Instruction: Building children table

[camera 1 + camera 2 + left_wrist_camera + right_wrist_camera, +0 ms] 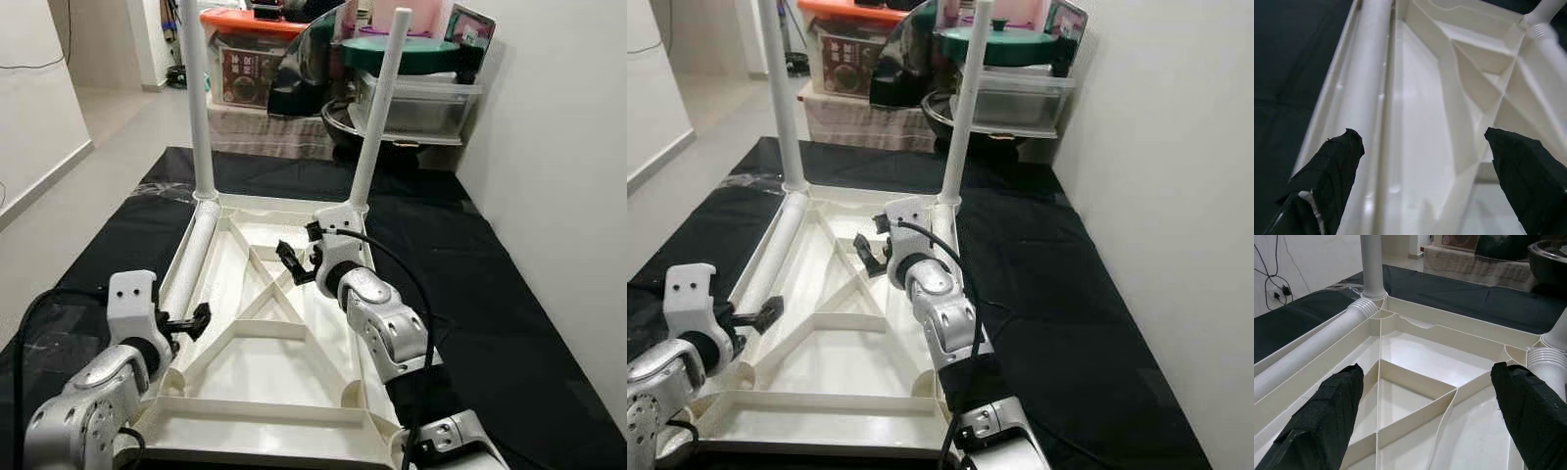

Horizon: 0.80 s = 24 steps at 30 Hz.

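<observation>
upturned tabletop [257, 364] on black mat [460, 294]

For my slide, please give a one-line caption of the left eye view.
Both open grippers, left and right, hover over the upturned white table with two legs standing.

A black cloth [509, 294] covers a worktable and runs back toward a pile of stored things. On the robot's right a plain white wall [558, 147] stands close to the cloth's edge. On the left, bare pale floor [108, 137] leads away along another white wall [34, 88] with a thin cable hanging on it. At the back sits a clear plastic box [421, 103] with a green lid [402, 51] on top, a dark bowl [343, 122] beside it, and an orange lid [250, 22] over a printed box [245, 73]. The light is even and soft
</observation>
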{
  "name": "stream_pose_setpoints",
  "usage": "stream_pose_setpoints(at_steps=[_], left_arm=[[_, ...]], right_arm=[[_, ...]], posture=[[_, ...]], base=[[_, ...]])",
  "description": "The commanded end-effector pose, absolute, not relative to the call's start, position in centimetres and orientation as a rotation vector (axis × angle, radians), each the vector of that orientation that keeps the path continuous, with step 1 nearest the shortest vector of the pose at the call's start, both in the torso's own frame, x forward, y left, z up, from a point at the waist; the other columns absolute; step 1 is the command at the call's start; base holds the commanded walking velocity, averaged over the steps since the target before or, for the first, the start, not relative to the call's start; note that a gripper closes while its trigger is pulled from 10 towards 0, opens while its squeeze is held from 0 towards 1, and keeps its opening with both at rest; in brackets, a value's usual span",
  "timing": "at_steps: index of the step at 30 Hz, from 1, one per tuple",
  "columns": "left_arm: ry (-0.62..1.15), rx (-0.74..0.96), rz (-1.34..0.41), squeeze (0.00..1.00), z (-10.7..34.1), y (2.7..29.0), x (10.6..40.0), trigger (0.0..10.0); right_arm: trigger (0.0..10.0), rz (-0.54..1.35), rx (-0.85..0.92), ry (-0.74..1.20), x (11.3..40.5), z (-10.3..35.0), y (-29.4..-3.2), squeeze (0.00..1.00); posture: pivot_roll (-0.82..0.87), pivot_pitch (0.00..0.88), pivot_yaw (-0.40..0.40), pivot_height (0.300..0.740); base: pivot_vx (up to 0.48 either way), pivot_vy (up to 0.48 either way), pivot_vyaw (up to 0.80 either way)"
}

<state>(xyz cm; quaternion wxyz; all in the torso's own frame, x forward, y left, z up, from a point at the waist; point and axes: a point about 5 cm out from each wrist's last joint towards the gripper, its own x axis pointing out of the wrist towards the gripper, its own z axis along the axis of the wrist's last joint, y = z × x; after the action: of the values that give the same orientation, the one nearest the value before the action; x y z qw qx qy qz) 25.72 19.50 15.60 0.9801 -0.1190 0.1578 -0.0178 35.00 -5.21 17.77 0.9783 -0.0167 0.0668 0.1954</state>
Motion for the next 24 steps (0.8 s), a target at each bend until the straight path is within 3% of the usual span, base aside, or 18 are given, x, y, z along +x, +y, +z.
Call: stream_pose_setpoints(at_steps=[1,19,24], left_arm=[[0.361,-0.280,-0.047,0.00,14.9,19.4,25.7,10.0],[0.406,-0.343,0.064,0.00,14.6,20.3,25.6,10.0],[0.500,-0.504,0.036,0.00,12.2,19.9,25.4,10.0]], right_arm=[[10.0,0.380,-0.036,0.152,35.1,17.6,-5.4,0.00],[10.0,0.394,-0.046,0.176,35.1,17.0,-5.2,0.00],[10.0,0.397,-0.054,0.187,35.0,16.8,-5.0,0.00]], posture=[[0.08,0.000,-0.085,0.740],[0.09,0.000,-0.095,0.740],[0.08,0.000,-0.087,0.740]], base=[[0.000,0.000,0.00],[0.000,0.000,0.00],[0.000,0.000,0.00]])
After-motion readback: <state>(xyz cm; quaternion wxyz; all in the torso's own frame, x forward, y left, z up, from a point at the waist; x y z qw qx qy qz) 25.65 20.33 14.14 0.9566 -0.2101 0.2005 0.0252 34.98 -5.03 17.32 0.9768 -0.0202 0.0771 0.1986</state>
